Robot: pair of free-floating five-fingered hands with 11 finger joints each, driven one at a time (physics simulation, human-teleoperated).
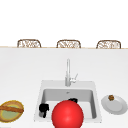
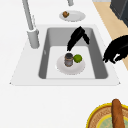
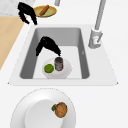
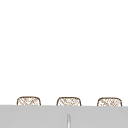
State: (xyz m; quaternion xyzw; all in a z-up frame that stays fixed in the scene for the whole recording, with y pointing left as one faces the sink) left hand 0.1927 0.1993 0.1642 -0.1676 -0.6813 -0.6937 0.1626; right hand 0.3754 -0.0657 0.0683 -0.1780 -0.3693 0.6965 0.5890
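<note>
1. Because a large red ball (image 1: 67, 114) sits right before the front camera, the front middle of the sink (image 1: 41, 88) basin is blocked there, and the right hand (image 1: 73, 100) barely peeks above it.
2. Seen from the side, that right hand (image 3: 47, 45) hovers just above the jar (image 3: 58, 63) and lime (image 3: 49, 68) on the basin's plate (image 3: 66, 72), fingers stretched downward, gripping nothing.
3. The left hand (image 1: 43, 109) hangs at the sink's front-left rim, fingers loosely curled, holding nothing.
</note>
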